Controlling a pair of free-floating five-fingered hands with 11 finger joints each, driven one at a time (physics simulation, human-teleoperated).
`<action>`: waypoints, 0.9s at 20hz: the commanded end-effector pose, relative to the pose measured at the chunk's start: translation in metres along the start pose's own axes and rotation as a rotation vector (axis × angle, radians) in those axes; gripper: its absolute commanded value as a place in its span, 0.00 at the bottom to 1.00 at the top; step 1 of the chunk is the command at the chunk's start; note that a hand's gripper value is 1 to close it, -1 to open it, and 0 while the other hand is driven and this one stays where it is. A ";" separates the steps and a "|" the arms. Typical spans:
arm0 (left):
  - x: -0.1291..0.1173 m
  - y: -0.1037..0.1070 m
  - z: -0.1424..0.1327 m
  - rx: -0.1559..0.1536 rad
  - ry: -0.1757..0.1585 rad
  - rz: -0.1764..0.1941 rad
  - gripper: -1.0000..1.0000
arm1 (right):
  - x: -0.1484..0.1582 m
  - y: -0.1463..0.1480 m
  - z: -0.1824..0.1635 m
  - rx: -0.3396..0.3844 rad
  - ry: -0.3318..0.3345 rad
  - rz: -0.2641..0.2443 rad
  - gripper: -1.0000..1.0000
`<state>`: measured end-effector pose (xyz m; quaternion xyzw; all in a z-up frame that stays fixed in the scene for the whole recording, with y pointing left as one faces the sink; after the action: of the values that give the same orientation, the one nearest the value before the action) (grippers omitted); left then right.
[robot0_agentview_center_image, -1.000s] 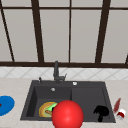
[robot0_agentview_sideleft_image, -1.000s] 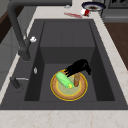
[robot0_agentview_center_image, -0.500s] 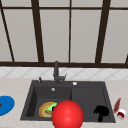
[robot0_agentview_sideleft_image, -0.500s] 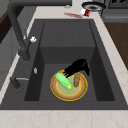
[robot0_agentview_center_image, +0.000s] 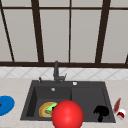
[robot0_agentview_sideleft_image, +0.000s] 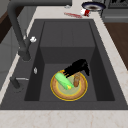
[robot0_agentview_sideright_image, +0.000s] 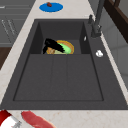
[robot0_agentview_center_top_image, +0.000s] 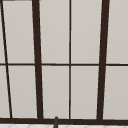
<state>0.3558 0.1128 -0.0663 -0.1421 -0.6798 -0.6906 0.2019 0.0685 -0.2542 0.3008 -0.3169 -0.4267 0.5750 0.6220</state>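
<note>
A yellow-rimmed plate (robot0_agentview_sideleft_image: 68, 96) lies on the floor of the dark sink's left basin (robot0_agentview_center_image: 32, 100). On it rest a green, yellow-tipped thing (robot0_agentview_sideleft_image: 62, 81) and a small brown item (robot0_agentview_sideleft_image: 76, 80). My left hand (robot0_agentview_sideleft_image: 77, 67) hangs low over the plate, its fingers stretched out to the green thing's upper end. The right side view has the same hand (robot0_agentview_sideright_image: 52, 44) above the plate (robot0_agentview_sideright_image: 71, 46). A big red ball (robot0_agentview_center_image: 67, 115) stands at the front and covers part of the plate (robot0_agentview_center_image: 43, 110). My right hand (robot0_agentview_center_image: 101, 111) hovers idle at the sink's front right corner.
A dark faucet (robot0_agentview_center_image: 56, 72) rises behind the basin. On the left counter sits a blue plate (robot0_agentview_center_image: 5, 105) with a small reddish bit (robot0_agentview_sideright_image: 49, 4). A red strip (robot0_agentview_center_image: 117, 105) and a red-and-white item (robot0_agentview_center_image: 121, 113) lie on the right counter. A dark bowl (robot0_agentview_sideleft_image: 93, 5) sits beyond.
</note>
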 end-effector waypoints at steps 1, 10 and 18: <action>-0.003 -0.006 -0.002 -0.027 0.002 -0.002 0.00 | 0.000 0.000 0.000 0.000 0.000 0.000 0.50; -0.015 -0.003 0.004 -0.038 -0.010 -0.051 1.00 | 0.000 0.000 0.000 0.000 0.000 0.000 0.50; -0.010 0.012 -0.001 -0.025 -0.013 0.186 1.00 | 0.000 0.000 0.000 0.000 0.000 0.000 0.50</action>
<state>0.3655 0.1120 -0.0570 -0.2072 -0.6575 -0.6754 0.2619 0.0685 -0.2542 0.3008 -0.3169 -0.4267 0.5750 0.6220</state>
